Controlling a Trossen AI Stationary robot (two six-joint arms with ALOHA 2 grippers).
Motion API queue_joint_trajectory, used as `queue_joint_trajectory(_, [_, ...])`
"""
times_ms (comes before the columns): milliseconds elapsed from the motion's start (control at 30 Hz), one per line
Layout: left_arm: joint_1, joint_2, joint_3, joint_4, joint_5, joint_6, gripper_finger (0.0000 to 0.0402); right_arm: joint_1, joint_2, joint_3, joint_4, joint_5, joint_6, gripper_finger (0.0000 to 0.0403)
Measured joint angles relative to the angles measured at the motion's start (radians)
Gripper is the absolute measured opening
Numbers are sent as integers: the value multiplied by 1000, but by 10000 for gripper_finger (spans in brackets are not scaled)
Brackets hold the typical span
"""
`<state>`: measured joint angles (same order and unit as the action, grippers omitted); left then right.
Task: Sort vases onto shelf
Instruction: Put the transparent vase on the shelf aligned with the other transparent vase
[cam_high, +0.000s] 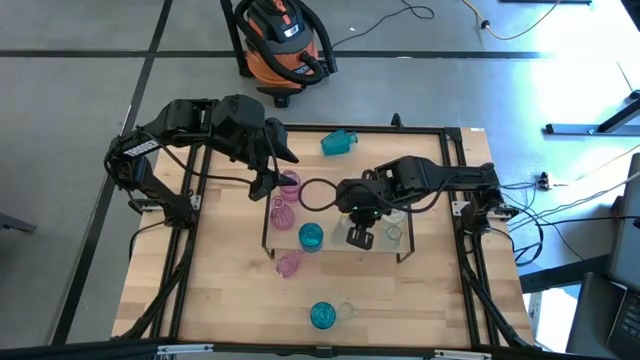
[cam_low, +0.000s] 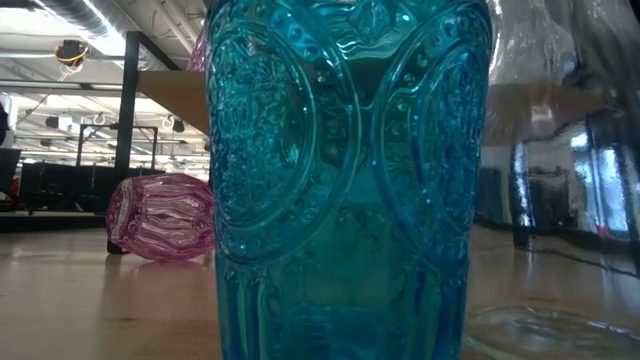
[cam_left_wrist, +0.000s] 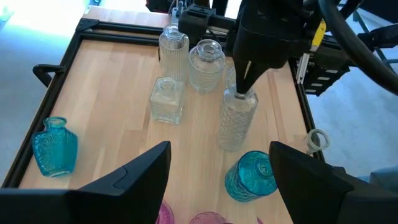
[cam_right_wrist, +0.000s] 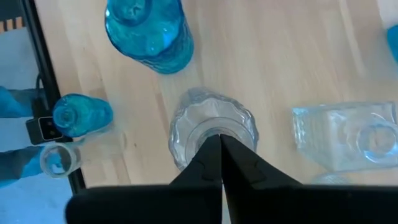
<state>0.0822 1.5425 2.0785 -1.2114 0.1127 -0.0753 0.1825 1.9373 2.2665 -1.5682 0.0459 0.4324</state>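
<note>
Right gripper shut inside a clear vase's mouth on the shelf; left gripper waiting open.

In the high view, the left gripper (cam_high: 272, 170) sits left of centre above the pink vases (cam_high: 285, 185), fingers spread and empty. Mid-frame, a teal vase (cam_high: 311, 236) stands on the shelf (cam_high: 330, 245). Right of that, the right gripper (cam_high: 360, 228) is shut with its tips down inside the mouth of a clear ribbed vase (cam_left_wrist: 236, 121), directly beneath it and upright among other clear vases (cam_left_wrist: 186, 68). The glass looks stiff, slick, fairly light and breakable; the narrow neck is probably the surest place to take hold, kept vertical so it cannot swing or knock its neighbours.
</note>
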Motion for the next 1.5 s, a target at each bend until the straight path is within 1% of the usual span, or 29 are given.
queue_joint_trajectory(300, [0, 0, 0, 0, 0, 7, 266, 0, 0, 0, 4, -6, 0, 0])
queue_joint_trajectory(567, [0, 0, 0, 0, -7, 26, 266, -1, 9, 51, 47, -12, -15, 0])
queue_joint_trajectory(767, [0, 0, 0, 3, -22, 27, 266, -2, 19, 57, 2, -12, -19, 0])
queue_joint_trajectory(967, [1, 0, 0, 3, -23, 36, 266, -6, 20, 58, 0, -13, -38, 0])
queue_joint_trajectory(1333, [1, 0, 0, 9, -26, 57, 266, -49, 20, 58, -2, -153, -101, 0])
queue_joint_trajectory(1500, [1, 0, 0, 9, -26, 58, 266, -53, 21, 57, -3, -171, -127, 0])
